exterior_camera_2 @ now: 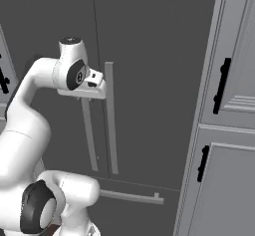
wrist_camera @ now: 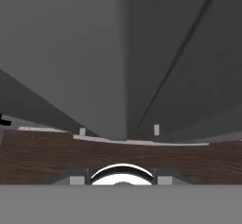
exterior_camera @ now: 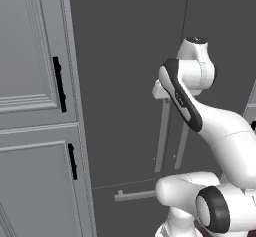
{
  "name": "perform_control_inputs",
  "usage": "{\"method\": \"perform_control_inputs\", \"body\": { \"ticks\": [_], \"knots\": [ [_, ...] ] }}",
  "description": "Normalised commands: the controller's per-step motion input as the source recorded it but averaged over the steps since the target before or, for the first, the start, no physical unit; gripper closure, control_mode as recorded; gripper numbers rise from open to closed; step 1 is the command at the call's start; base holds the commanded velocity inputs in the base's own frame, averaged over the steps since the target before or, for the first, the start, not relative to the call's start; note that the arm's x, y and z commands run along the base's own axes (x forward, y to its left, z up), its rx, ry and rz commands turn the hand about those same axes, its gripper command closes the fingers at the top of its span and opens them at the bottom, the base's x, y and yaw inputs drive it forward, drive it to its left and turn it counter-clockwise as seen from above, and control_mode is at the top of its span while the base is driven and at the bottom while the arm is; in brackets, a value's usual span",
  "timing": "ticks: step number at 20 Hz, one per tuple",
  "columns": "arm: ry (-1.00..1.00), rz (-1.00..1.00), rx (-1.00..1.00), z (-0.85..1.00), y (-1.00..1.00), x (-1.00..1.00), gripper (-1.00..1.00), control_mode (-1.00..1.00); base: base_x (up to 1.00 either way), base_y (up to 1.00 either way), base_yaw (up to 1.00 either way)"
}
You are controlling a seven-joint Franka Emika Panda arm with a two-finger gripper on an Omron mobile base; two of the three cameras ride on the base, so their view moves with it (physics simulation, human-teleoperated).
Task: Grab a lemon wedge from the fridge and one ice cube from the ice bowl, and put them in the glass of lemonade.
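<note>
Nearest the cameras, the white arm (exterior_camera: 215, 131) rises from the base and bends up toward the fridge (exterior_camera: 130, 81), whose dark grey double doors stand closed and take up the middle of both base views. The end effector (exterior_camera_2: 94, 85) sits at the top of the left door's long grey bar handle (exterior_camera_2: 89, 135), against or just beside it; whether its jaws stand spread or are pressed on the bar cannot be told, because the hand's white body hides them. The right door's handle (exterior_camera_2: 110, 120) hangs just beside it, across the seam between the doors. Below both, the bottom drawer's horizontal bar handle (exterior_camera_2: 132, 196) runs across the fridge front. In the hand view the camera looks down along the dark doors to that drawer handle (wrist_camera: 142, 142), with a dark wooden floor (wrist_camera: 47, 159) under it. Beyond the fridge on either side stand paneled grey cabinets (exterior_camera: 30, 106) with short black handles (exterior_camera: 59, 83), one set to the left in the left base view and another cabinet (exterior_camera_2: 229, 130) to the right in the right base view.
</note>
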Motion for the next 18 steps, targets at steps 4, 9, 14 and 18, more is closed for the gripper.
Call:
{"method": "perform_control_inputs", "body": {
  "ticks": [4, 9, 14, 18],
  "knots": [
    [0.0, -0.04, 0.02, 0.0, -0.03, -0.63, -1.0, -1.0, 0.0, 0.0, 0.0],
    [0.0, -0.07, 0.05, -0.05, -0.04, -0.93, -1.0, -1.0, 0.0, 0.0, 0.0],
    [0.02, 0.0, 0.0, -0.04, 0.0, -0.43, -1.0, -1.0, 0.0, 0.0, 0.0],
    [0.0, 0.0, 0.0, 0.0, 0.0, -0.04, -1.0, 1.0, -0.08, 0.0, 0.0]
  ]
}}
